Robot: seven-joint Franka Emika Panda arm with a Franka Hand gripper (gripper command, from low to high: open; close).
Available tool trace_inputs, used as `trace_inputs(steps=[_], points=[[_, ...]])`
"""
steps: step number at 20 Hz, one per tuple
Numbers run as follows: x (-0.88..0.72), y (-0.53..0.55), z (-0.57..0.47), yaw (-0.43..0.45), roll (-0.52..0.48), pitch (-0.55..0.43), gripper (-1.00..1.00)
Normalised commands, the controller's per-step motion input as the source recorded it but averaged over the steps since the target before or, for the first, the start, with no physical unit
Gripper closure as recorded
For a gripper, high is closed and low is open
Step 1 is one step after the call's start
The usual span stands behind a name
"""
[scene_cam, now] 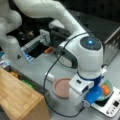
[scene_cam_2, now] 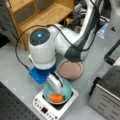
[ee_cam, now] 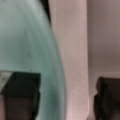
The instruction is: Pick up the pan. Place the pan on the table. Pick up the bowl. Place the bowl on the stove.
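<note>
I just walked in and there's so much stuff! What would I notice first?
First, the big white robot arm with its glowing blue light, bending down over the turquoise bowl. The bowl sits on the small white stove with something orange inside, and the gripper has its jaws astride the bowl's rim. Right beside the stove, the pinkish-brown pan rests on the grey table.

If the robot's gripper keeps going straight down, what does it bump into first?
Probably the bowl. The gripper points down into it, fingers on either side of its rim in the wrist view. The bowl sits on the stove; depth is hard to judge.
</note>
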Motion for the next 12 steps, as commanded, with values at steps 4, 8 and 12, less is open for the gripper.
trace_inputs(steps=[4,8,12], points=[[-0.12,-0.04,-0.09,0.144,-0.221,-0.146,-1.0],[-0.09,-0.04,-0.06,0.145,-0.213,-0.126,-1.0],[-0.08,-0.05,-0.04,0.139,-0.214,-0.109,-1.0]])
